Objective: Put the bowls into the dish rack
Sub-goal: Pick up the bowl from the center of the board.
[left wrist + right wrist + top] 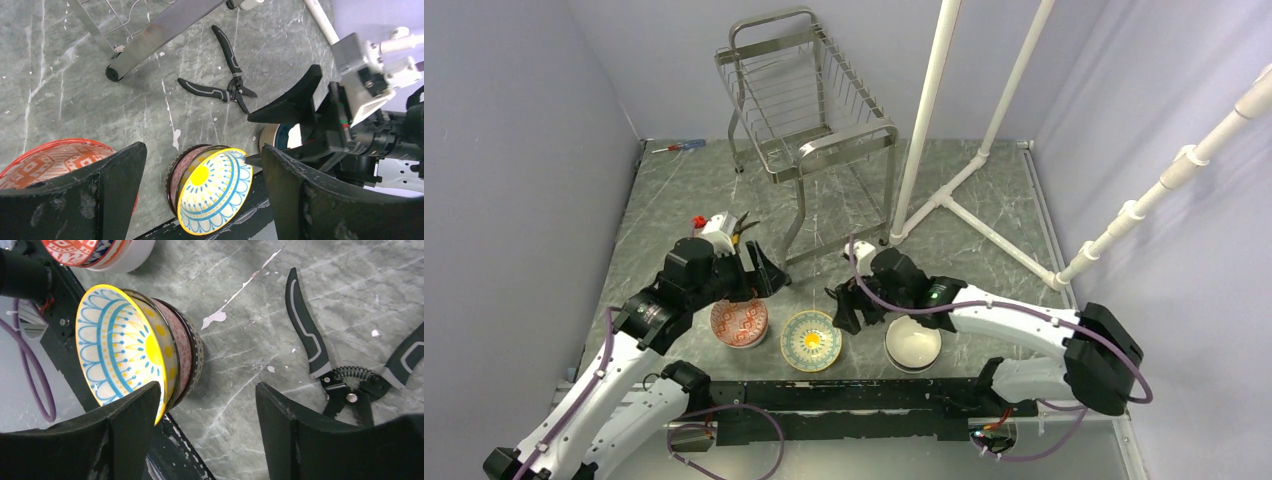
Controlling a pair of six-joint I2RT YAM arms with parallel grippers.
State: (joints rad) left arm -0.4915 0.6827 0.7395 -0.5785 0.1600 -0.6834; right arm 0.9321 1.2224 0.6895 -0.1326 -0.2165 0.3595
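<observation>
Both claws are hovering above the near half of the grey marbled counter [674,200], and the middle stack is the one to watch. The teal-and-white ceramic bowl with the yellow centre [811,340] sits on top of a small stack of patterned bowls [187,347]. The red-patterned bowl [739,322] is on its left and the plain white bowl [913,343] on its right.

The right claw [207,386] stands open, holding nothing. In its wrist view one finger [125,440] sits right at the yellow bowl's rim and the other hangs over bare counter, so the bowl lies just to that claw's left. The left claw [202,150] is spread wide and empty too, hovering closer to the red bowl.

Seen from above, the right arm looks the nearer of the two to the yellow bowl. The tall steel wire dish rack [809,110] stands well apart at the far side with no bowl visible in it, so loading looks barely begun. Black-handled pliers [225,90] lie on the counter between the bowls and the rack, something to steer round.
</observation>
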